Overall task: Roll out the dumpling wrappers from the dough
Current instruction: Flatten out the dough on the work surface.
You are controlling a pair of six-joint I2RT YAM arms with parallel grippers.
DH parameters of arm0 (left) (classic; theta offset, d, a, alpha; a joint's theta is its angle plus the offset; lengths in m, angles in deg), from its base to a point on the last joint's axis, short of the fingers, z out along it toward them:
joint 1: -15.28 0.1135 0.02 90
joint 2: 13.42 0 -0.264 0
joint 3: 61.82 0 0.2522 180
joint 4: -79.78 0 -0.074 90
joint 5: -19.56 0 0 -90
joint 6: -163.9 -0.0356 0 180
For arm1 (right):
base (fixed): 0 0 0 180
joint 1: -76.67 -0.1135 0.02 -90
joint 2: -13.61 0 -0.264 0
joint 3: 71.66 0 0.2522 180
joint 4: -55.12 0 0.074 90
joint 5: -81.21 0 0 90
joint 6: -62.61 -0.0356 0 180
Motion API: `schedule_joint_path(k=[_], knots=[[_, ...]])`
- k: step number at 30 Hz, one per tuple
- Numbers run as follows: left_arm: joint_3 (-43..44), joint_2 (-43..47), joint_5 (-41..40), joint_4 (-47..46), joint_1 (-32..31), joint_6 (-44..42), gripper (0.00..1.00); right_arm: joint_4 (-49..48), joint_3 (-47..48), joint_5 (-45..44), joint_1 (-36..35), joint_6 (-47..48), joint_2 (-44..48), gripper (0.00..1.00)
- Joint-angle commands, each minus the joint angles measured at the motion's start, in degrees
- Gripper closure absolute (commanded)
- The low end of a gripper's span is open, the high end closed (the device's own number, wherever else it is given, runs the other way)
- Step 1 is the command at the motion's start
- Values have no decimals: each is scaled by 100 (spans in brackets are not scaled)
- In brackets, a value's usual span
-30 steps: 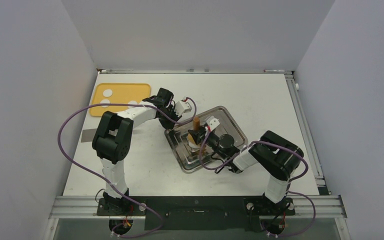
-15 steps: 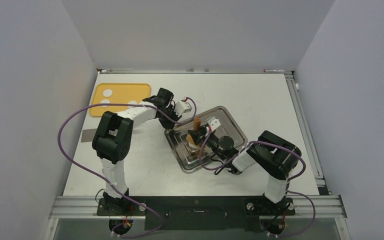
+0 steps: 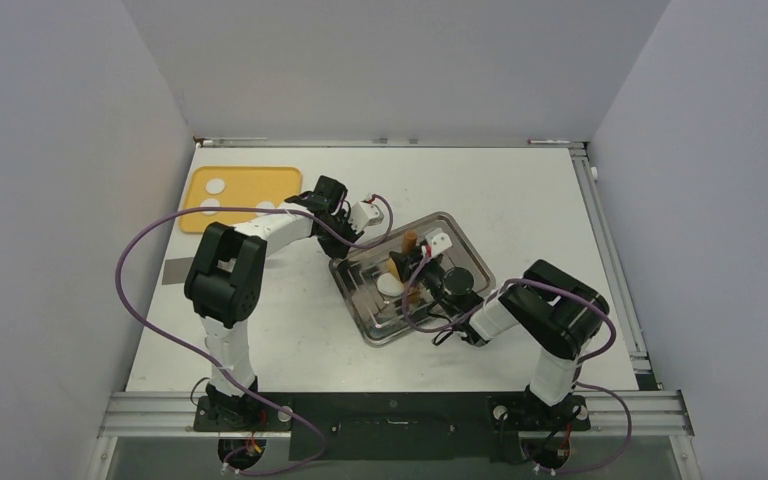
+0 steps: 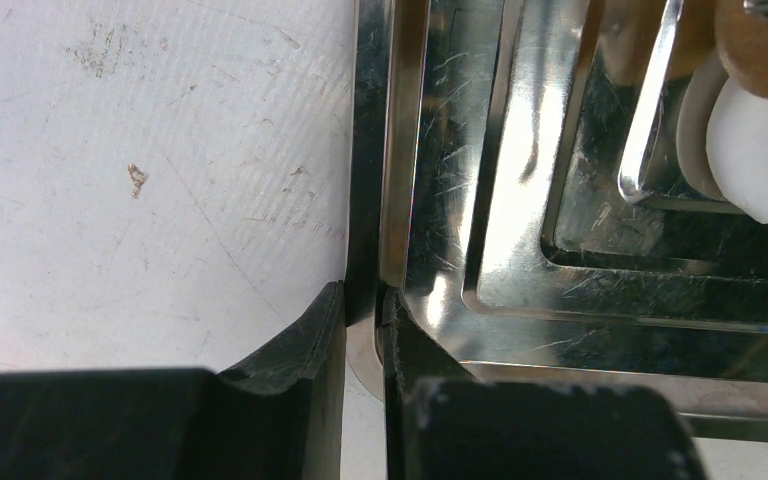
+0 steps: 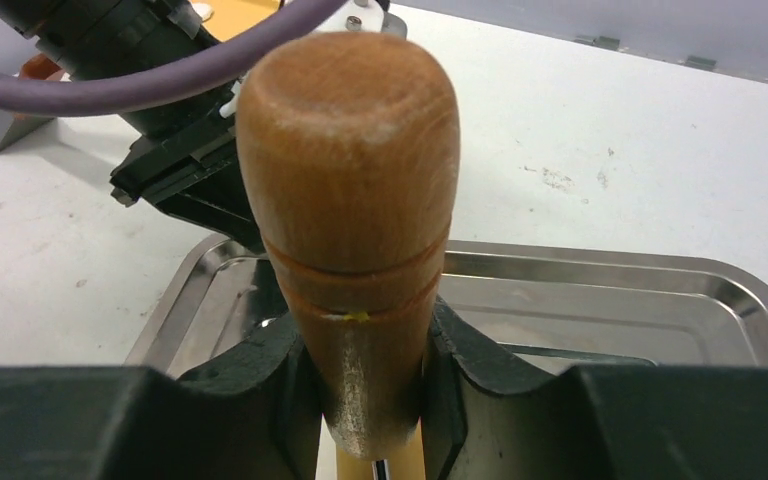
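Dough [image 3: 390,285], a white round piece, lies inside the steel tray [image 3: 375,322] at the centre of the overhead frame. In the left wrist view it shows at the upper right edge [image 4: 760,150]. The tray sits askew on the white table [image 3: 520,190]. The left arm's end effector [image 3: 348,245] is clenched on the tray's upper left rim. Up close, its two black fingers [image 4: 310,345] pinch the thin metal lip between them [image 4: 362,320], with the scratched tray floor [image 4: 520,200] spreading to the right. The right arm's end effector [image 3: 407,262] reaches in from the lower right and grasps a wooden rolling pin [image 3: 409,240]. Its own camera shows the dark fingers closed on either side of the pin's grooved handle [image 5: 350,200], low in the frame [image 5: 365,370], with the tray rim [image 5: 640,265] behind. From above, the pin runs from the tray's upper middle down toward the dough. In the left wrist view its brown end [image 4: 765,45] sits directly over the white piece, though whether the two touch cannot be told. A yellow board [image 3: 260,180] lies in the upper left corner of the table, well apart from the tray, carrying small white rounds [image 3: 216,185].
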Motion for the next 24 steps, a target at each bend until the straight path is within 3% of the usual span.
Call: schedule_joint_path(k=[1,4,8,13,20,24], knots=[[-302,-507,154,365,-62,85,100,787,-298,12,-605,-184,-575,92],[-291,-523,152,381,-60,85,100,556,-454,-149,-633,-316,-588,92],[-272,-532,152,399,-60,85,100,1281,-158,-229,-575,164,-315,92],[-262,-542,156,409,-60,85,100,1642,-139,-51,102,119,-77,92],[-242,-559,145,422,-70,85,100,1784,-80,-282,-929,100,-359,92],[-240,-559,143,421,-69,85,100,1853,-147,-602,-945,159,-218,92]])
